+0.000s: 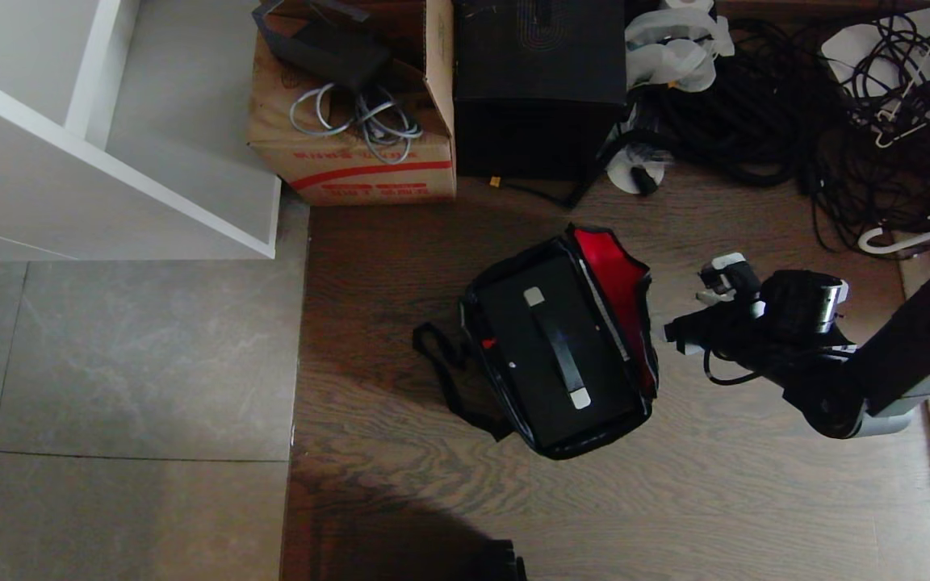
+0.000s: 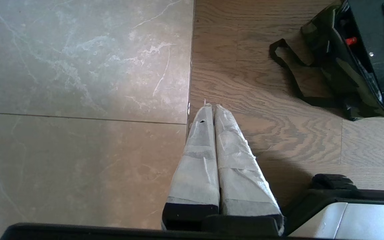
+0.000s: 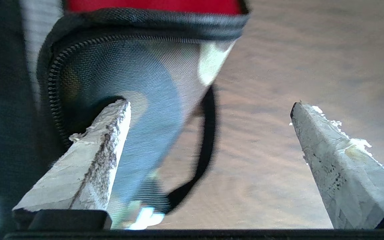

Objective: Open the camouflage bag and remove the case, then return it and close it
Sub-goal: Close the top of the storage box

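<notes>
- The bag (image 1: 559, 355) stands on the wood floor at the centre of the head view, its lid (image 1: 617, 274) thrown back toward 2 o'clock with the red lining up. Its cloth walls look soft and likely to sag, so it probably cannot brace itself against a pull; the strap (image 1: 449, 379) trails loose at 9 o'clock.
- The case (image 1: 550, 343) sits upright inside the bag and fills it almost wall to wall. It looks like a stiff, smooth hard shell, probably of some weight, so its flat sides offer little to grip.
- The handle (image 1: 558, 349) runs along the case's top from 11 to 5 o'clock, silver at both ends. Its black middle seems the best hold, with the fingers across it.
- The right gripper (image 1: 687, 316) hangs just beside the lid at 3 o'clock of the bag, spread wide and empty, one finger (image 3: 92, 156) close against the lid's zip edge.
- The left gripper (image 2: 212, 113) is pressed closed, empty, parked over the floor well apart from the bag.
</notes>
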You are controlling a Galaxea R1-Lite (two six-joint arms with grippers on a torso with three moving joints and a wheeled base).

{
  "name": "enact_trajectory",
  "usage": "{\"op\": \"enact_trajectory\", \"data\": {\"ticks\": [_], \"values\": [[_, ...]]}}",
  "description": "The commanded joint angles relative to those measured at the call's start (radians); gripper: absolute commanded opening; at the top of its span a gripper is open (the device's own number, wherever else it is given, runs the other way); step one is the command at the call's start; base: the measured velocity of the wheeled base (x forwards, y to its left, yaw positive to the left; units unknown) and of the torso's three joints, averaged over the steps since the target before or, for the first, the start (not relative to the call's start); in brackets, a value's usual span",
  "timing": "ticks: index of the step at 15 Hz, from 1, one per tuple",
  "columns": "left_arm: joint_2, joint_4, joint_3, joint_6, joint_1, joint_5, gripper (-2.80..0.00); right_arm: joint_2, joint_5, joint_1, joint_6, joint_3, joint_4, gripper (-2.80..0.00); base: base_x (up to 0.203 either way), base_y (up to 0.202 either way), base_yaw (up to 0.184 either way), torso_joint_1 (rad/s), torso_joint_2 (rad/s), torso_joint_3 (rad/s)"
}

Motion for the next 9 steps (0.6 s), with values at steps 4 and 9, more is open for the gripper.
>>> {"op": "enact_trajectory", "data": {"ticks": [4,9], "values": [[0.001,0.0,-0.001,0.0,0.0,0.0,-2.8,0.008,0.003,0.044,0.4,-0.034,0.096,0.0,0.0,0.0,0.0,0.0,0.0,0.0],[0.001,0.0,0.0,0.0,0.0,0.0,-2.8,-0.021,0.063,0.039,0.705,-0.116,0.258,0.0,0.0,0.0,0.0,0.0,0.0,0.0]]}}
